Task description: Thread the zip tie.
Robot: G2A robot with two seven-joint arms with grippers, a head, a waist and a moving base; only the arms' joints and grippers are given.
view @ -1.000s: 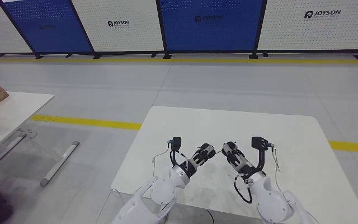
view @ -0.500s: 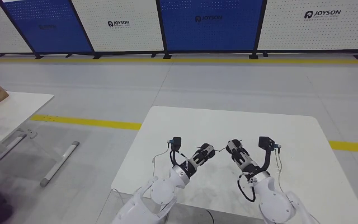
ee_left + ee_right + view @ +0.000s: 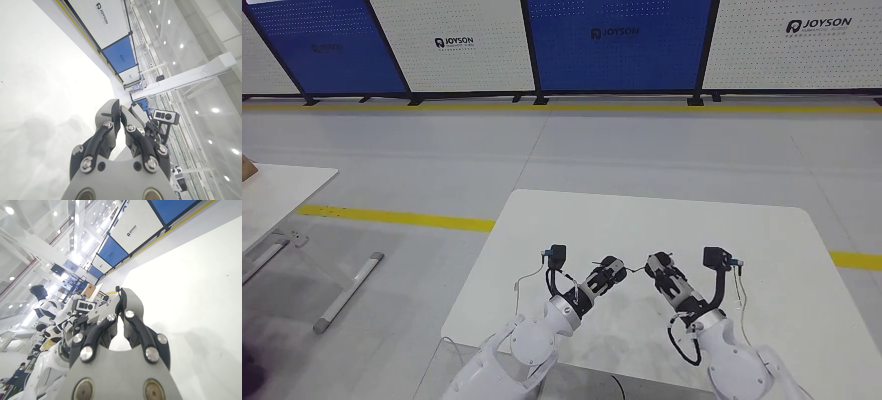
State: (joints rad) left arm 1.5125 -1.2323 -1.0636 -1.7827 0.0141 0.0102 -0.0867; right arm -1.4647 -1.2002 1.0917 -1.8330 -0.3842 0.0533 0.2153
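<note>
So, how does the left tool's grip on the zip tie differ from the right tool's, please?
The left tool pinches the thin tail, which sticks out sideways; the right tool pinches the blocky head, which pokes past its tips. Both are shut, above the table, facing each other.

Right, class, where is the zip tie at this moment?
The black zip tie is held above the white table, over its middle in the top view: one end pinched by the left gripper, the other by the right gripper.
</note>
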